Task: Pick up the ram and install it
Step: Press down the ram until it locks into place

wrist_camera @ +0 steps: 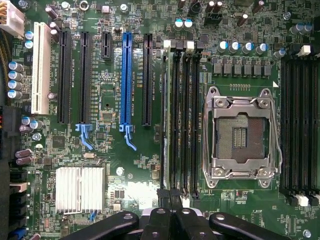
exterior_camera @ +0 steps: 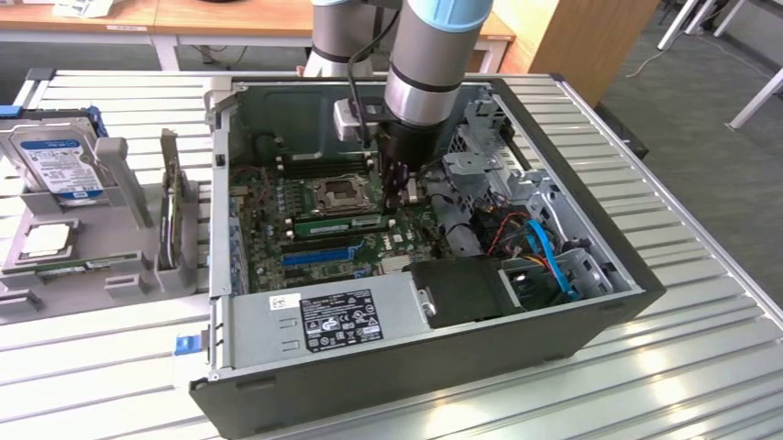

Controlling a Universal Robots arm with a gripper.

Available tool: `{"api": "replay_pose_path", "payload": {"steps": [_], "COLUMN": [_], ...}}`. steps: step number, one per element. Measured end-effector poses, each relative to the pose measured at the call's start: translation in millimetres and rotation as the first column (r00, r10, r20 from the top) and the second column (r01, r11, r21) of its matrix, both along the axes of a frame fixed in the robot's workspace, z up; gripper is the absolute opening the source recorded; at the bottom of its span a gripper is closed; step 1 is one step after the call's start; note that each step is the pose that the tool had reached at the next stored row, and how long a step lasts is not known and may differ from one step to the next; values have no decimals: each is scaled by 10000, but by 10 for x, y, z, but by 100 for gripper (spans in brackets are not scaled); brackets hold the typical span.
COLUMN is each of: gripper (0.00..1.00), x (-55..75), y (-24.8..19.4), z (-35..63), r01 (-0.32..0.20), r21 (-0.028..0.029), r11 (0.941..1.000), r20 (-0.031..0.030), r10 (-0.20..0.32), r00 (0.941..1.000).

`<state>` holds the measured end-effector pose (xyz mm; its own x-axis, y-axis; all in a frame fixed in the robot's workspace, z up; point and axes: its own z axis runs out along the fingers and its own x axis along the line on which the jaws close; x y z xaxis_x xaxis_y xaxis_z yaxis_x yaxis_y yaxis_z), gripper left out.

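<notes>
The ram (exterior_camera: pixel 333 223) is a thin green stick standing edge-up in a memory slot just beside the empty CPU socket (exterior_camera: pixel 336 192) of the motherboard, inside the open computer case (exterior_camera: pixel 612 302). In the wrist view the ram (wrist_camera: pixel 166 120) shows as a pale edge in the outermost of the black slots next to the socket (wrist_camera: pixel 240 135). My gripper (exterior_camera: pixel 398 197) reaches down into the case at one end of that slot. Its black fingers are pressed together, and the gripper (wrist_camera: pixel 170 196) hangs just over the stick's end; I cannot tell if it touches.
A grey power supply (exterior_camera: pixel 325 316) sits at the case's front, with drive cages and blue cables (exterior_camera: pixel 545 257) on the exterior view's right. On the left, a grey holder (exterior_camera: pixel 25 284) carries a hard drive (exterior_camera: pixel 55 160) and a dark expansion card (exterior_camera: pixel 171 211). Expansion slots (wrist_camera: pixel 126 75) lie beside the memory slots.
</notes>
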<state>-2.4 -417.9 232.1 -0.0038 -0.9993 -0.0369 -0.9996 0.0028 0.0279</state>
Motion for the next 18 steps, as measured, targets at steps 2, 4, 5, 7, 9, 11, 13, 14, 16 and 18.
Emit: {"api": "replay_pose_path", "payload": {"steps": [2,4,5,7,9,11,13,14,16,18], "gripper": [10,10,10,10,10,10,10,10,10,10], "x": [0,0,0,0,0,0,0,0,0,0], "y": [0,1,0,0,0,0,0,0,0,0], "z": [-2,-9,-13,-19,-19,-19,-25,-27,-30,-32], "r01": [1,0,0,0,1,0,0,1,0,1], "r21": [0,3,1,-1,-1,-1,3,1,0,0], "r11": [10000,10000,10000,10000,10000,10000,10000,10000,10000,10000], "r20": [0,1,0,0,0,0,1,1,0,0], "r10": [-1,0,0,0,-1,0,0,-1,0,-1], "r00": [10000,10000,10000,10000,10000,10000,10000,10000,10000,10000]}}
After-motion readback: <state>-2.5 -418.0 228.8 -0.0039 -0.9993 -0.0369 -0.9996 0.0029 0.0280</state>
